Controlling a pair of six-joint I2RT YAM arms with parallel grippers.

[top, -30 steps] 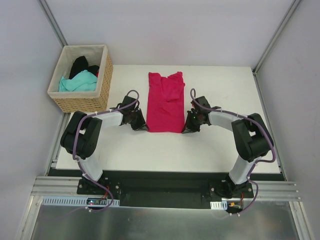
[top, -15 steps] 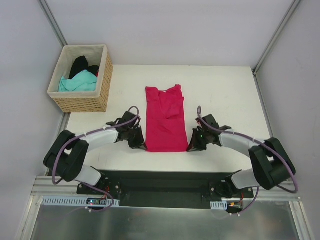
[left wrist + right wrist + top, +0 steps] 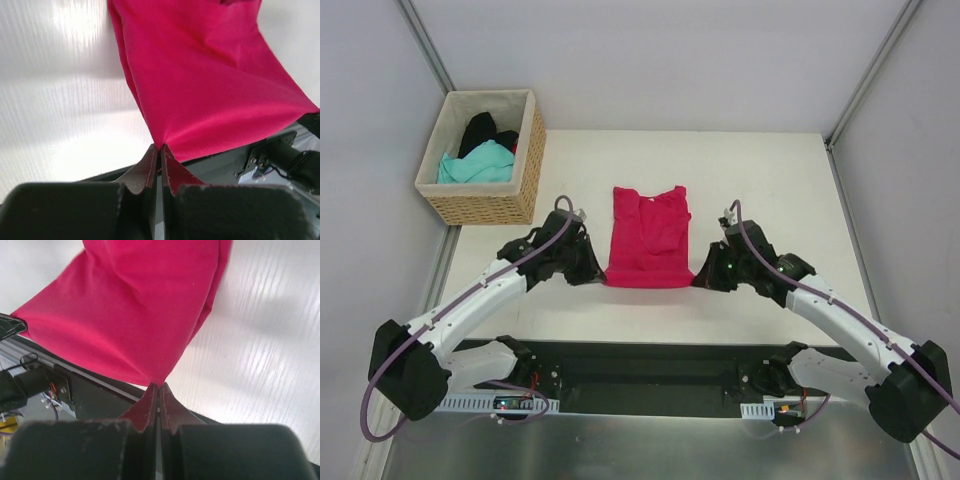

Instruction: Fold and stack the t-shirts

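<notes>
The crimson-pink t-shirt (image 3: 648,238) is folded narrow lengthwise on the white table, neck end far, hem end lifted toward me. My left gripper (image 3: 601,275) is shut on the hem's left corner, with the shirt (image 3: 210,75) stretching away from my closed fingertips (image 3: 161,150). My right gripper (image 3: 699,278) is shut on the hem's right corner, and the shirt (image 3: 145,305) hangs taut from it (image 3: 158,387). The teal t-shirt (image 3: 475,163) and the black t-shirt (image 3: 485,130) lie in the basket.
The wicker basket (image 3: 485,205) stands at the table's far left corner. The white table (image 3: 770,180) lies around the shirt. The dark mounting rail (image 3: 640,365) runs along the near edge. Frame posts rise at both far corners.
Both grippers have pulled the shirt's hem toward the near edge and raised it. Both arms have drawn back, and the shirt has slid nearer.
</notes>
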